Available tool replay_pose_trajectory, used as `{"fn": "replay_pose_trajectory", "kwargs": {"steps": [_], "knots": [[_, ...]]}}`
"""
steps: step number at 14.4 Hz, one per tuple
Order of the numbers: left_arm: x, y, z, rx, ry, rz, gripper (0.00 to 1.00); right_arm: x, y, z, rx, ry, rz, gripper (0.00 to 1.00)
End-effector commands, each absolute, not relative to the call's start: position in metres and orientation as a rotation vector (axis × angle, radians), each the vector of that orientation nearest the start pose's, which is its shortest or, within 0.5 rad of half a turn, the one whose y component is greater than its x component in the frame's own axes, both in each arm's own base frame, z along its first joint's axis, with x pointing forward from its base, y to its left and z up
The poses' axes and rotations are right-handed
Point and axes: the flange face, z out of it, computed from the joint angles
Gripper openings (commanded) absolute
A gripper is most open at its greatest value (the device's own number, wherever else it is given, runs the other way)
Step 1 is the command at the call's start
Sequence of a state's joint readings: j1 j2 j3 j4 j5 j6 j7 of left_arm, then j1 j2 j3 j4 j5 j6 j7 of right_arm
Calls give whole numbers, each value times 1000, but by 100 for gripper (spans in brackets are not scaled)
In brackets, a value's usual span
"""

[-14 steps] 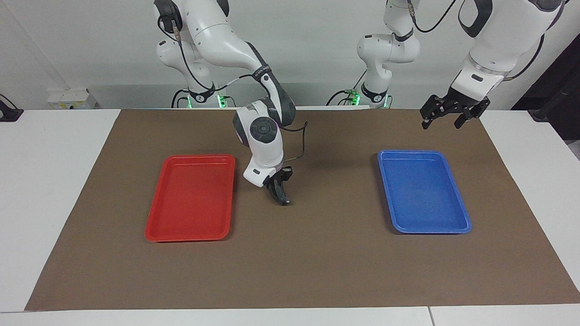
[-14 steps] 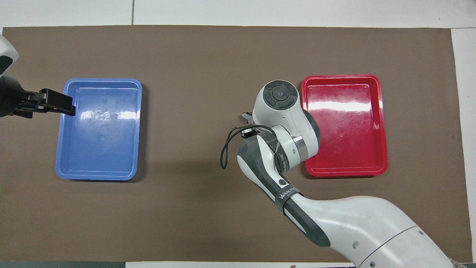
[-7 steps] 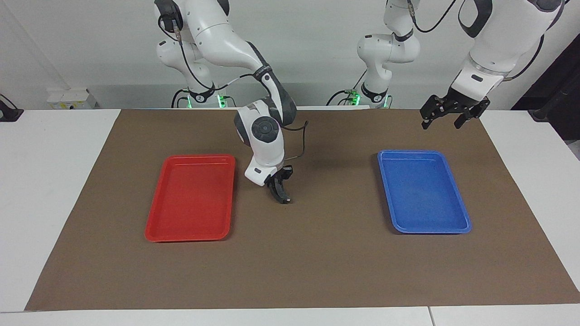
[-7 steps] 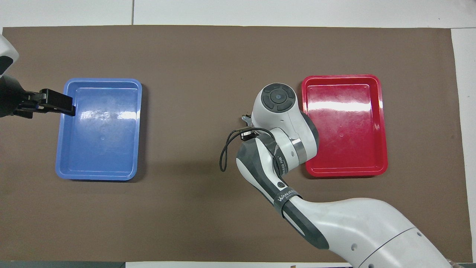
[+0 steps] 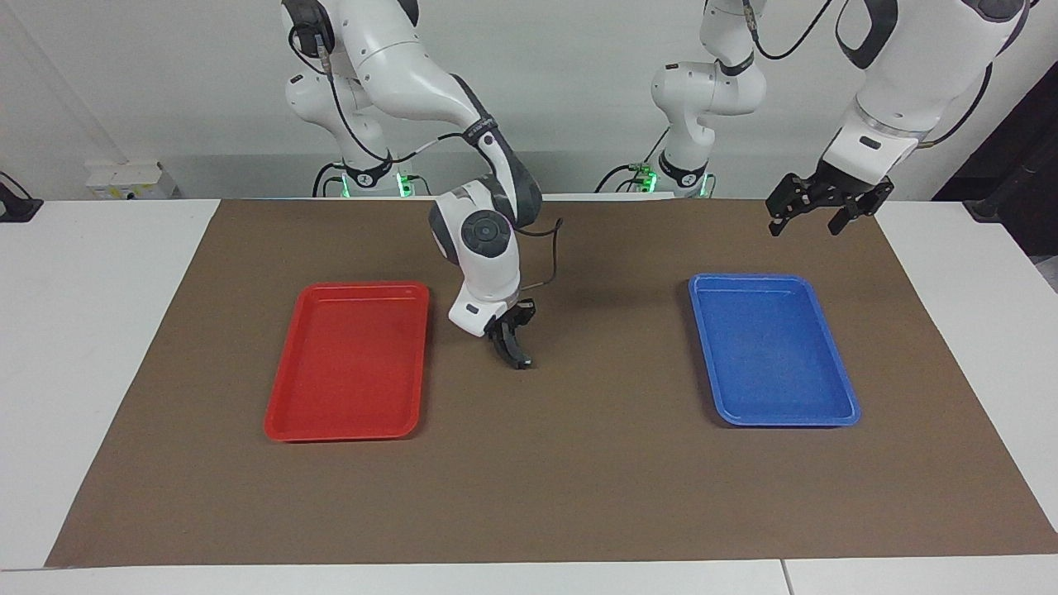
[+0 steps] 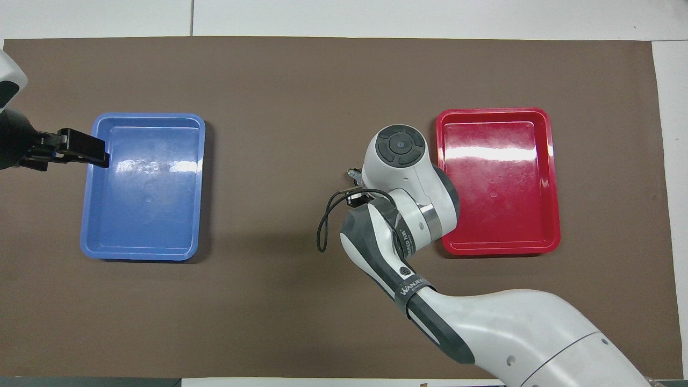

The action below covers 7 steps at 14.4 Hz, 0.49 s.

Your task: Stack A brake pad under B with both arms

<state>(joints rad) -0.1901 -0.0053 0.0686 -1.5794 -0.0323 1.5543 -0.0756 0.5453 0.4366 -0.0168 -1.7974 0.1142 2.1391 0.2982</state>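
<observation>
Facing view: right pincer (image 5: pixel 518 357), closed, has lifted slightly off the mat beside the red tray (image 5: pixel 285 413). The dark sliver at its tips may be the A brake pad; cannot confirm. B is not visible. The left pincer (image 5: pixel 814 216) waits open, unmoved.

Overhead view: the wrist hides the right pincer. Both trays are bare, so stacking has not begun.

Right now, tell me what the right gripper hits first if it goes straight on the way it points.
The right gripper points steeply down at the bare brown mat beside the red tray, so the mat would likely come first. Nothing shows between them, but I cannot tell how close the tip is.
</observation>
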Motion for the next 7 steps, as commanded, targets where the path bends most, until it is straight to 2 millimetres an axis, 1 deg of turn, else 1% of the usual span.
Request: {"fn": "replay_pose_trajectory", "kwargs": {"steps": [1,2,4,6,7], "knots": [[539,-69,619,-3188,55,22,100,542,321,303,-3075,-281,176,75],[539,-69,619,-3188,55,25,100,541,322,304,-3075,-281,176,100],[539,-69,619,-3188,53,25,100,544,322,309,-3072,-280,165,100],[540,-70,619,-3187,55,25,100,549,314,323,-3068,-258,142,100],[540,-70,619,-3187,55,25,99,552,311,335,-3063,-250,115,100]]}}
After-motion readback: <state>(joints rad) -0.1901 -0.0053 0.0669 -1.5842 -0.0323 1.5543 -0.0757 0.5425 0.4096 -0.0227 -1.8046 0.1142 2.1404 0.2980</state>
